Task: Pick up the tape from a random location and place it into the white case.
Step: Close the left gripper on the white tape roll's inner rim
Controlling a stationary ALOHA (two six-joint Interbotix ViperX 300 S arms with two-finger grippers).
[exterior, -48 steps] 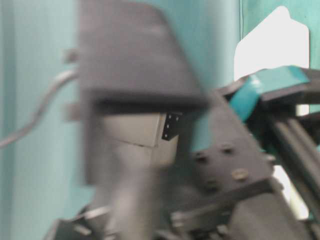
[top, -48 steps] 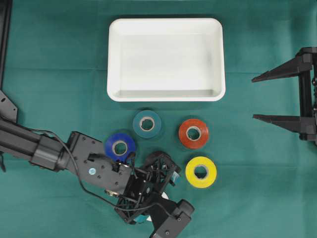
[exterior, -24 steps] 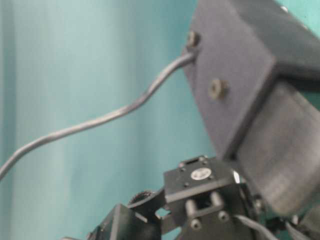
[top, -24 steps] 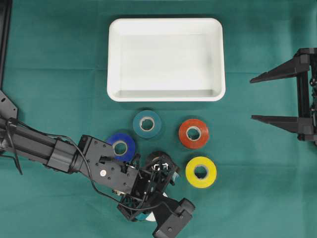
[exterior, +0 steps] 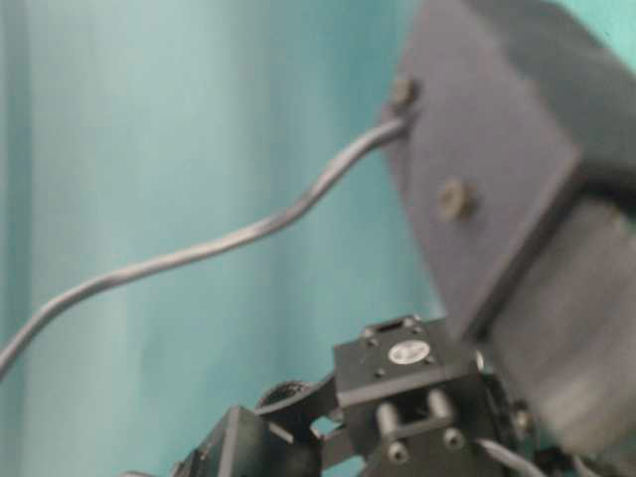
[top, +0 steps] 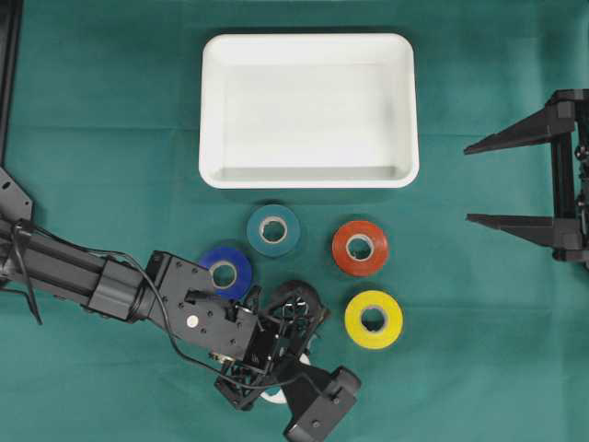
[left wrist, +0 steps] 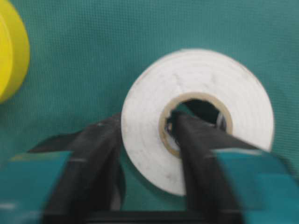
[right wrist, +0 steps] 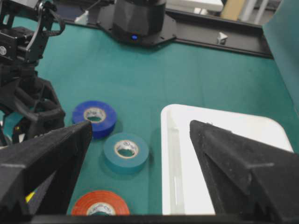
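- From above: the big white plastic case [top: 308,109] with round corners sits at the top of the green cloth worktop [top: 110,138]. Below it lie four rolls of tape: a teal roll [top: 273,230], an orange-red roll [top: 360,248], a blue roll [top: 225,272] and a yellow roll [top: 373,319]. The black left arm [top: 110,287] reaches in from the left edge. Its left end effector [top: 276,387] points down over a white roll of tape [top: 273,398], and only a small bit of that roll peeks out. The right end effector [top: 479,181] is at the right edge, well apart from the rolls, with its fingers spread wide and nothing between them.
- From table level: only blurry black arm parts and a grey cable [exterior: 199,248] show against a teal background.
- From the left wrist: the white roll lies flat on the cloth. One black finger [left wrist: 196,154] is inside its hole and the other is outside, clenched on the roll's wall.
- From the right wrist: the two fingers stand wide apart, above the case's corner.
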